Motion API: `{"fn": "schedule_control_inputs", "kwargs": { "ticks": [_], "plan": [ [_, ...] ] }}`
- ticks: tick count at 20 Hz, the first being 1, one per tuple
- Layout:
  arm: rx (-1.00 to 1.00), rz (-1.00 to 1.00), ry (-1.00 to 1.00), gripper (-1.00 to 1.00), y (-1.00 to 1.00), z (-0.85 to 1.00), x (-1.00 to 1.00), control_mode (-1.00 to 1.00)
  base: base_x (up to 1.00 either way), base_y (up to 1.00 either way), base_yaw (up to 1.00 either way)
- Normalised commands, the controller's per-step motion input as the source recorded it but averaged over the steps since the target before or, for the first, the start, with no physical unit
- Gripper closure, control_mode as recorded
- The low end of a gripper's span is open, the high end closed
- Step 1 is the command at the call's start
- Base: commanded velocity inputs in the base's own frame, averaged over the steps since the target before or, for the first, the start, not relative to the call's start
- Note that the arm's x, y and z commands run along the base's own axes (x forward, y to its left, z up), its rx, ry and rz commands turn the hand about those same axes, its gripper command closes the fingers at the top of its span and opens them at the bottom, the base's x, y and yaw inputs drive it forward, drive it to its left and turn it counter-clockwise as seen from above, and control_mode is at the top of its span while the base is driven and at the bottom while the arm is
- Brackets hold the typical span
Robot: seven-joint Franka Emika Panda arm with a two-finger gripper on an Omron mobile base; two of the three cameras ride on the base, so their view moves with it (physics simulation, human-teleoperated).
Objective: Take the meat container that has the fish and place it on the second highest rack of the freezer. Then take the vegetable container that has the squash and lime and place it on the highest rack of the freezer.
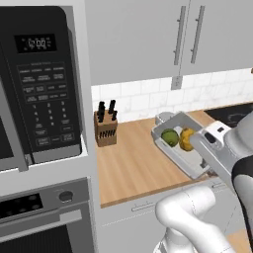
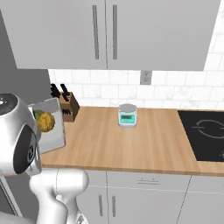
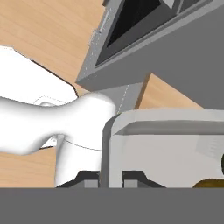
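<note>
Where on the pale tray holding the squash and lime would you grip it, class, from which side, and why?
Grip the vegetable container on its thin raised rim at a short end, coming from outside. The squash and lime fill the far half, and only the wall is narrow enough for two fingers. The gripper is already shut on that rim, with the tray lifted and tilted.

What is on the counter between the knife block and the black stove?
In the right base view, a small boxy white kitchen scale stands on the wooden counter between the wooden knife block and the black glass cooktop.

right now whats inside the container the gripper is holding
Inside the container sit a lime and a squash side by side. The near end is covered by the gripper.
</note>
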Motion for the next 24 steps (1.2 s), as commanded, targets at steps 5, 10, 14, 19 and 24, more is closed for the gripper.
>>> {"fn": "schedule_control_inputs", "kwargs": {
  "ticks": [5,10,14,19,24],
  "plan": [
    [0.0,0.0,-0.19,1.0,-0.18,-0.3,-0.69,-1.0,0.0,0.0,0.0],
    [0.0,0.0,-0.12,1.0,0.0,-0.11,-0.18,-1.0,0.0,0.0,0.0],
    [0.0,0.0,-0.08,1.0,0.0,-0.07,-0.07,1.0,-0.05,0.0,0.0],
    [0.0,0.0,0.0,1.0,0.0,0.0,0.0,1.0,-0.71,-0.08,-0.01],
    [0.0,0.0,0.0,1.0,0.0,0.0,0.0,1.0,-1.0,-0.14,0.0]
  ]
}}
